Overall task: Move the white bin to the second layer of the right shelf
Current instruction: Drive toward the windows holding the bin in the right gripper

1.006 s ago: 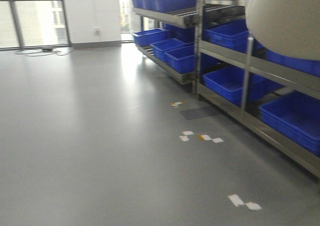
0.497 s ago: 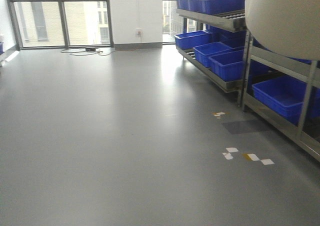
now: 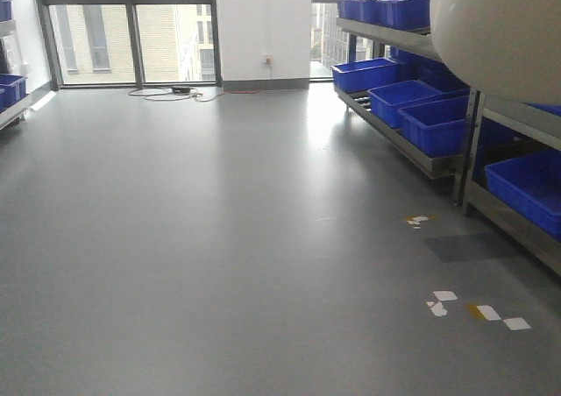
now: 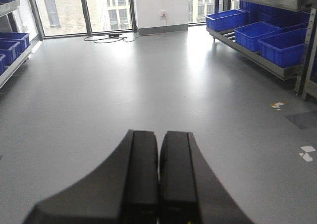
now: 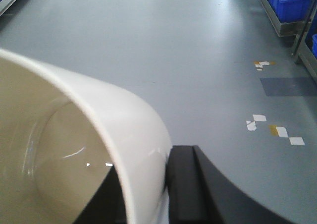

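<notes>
1. The white bin (image 3: 500, 28) filled the upper right corner of the front view. It was a glossy cream plastic tub whose smooth wall curved into a rounded base, held up off the floor.
2. In the right wrist view the white bin (image 5: 74, 149) took up the lower left. Its thick rounded rim swept across the frame, and highlights showed on the shiny inner wall.
3. The right tool (image 5: 148, 189) was clamped on the bin's wall, with one matte black finger (image 5: 185, 184) pressed to the outside and the other only partly visible inside.
4. The left tool (image 4: 158, 154) sat at the bottom centre of its view. Its two flat black fingers were pressed together with nothing between them.
5. A steel rack (image 3: 394, 41) ran along the right side with flat metal rails, and the bin hung in front of it without resting on any level.
6. Rectangular blue crates (image 3: 438, 120) of ribbed plastic sat on the rack's levels.
7. The grey floor (image 3: 219, 238) was smooth and faintly reflective, with small white and yellow tape marks (image 3: 478, 308) at lower right.
</notes>
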You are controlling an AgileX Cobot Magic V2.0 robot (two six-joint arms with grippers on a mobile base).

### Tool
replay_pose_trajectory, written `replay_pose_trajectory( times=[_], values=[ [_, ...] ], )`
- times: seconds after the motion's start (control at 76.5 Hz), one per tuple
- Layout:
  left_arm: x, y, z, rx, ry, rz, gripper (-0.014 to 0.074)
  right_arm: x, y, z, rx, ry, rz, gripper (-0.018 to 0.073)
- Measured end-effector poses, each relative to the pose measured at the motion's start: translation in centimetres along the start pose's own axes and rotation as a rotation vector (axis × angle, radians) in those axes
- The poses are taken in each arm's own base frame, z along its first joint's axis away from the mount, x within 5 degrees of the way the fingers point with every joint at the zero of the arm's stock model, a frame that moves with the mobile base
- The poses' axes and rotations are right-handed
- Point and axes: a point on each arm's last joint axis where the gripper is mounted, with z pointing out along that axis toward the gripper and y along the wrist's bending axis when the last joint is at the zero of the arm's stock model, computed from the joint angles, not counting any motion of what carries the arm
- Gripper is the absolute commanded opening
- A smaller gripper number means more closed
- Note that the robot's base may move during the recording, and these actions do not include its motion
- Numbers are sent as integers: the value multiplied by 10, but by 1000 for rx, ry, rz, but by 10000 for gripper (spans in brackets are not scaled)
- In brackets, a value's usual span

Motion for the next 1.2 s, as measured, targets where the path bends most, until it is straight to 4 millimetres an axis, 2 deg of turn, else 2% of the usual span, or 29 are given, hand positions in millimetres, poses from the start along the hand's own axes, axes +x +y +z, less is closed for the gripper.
replay_pose_trajectory(
  times=[1.202],
  values=[
    [0,0,0,0,0,0,85,0,0,0,0,0,0,56]
  ],
)
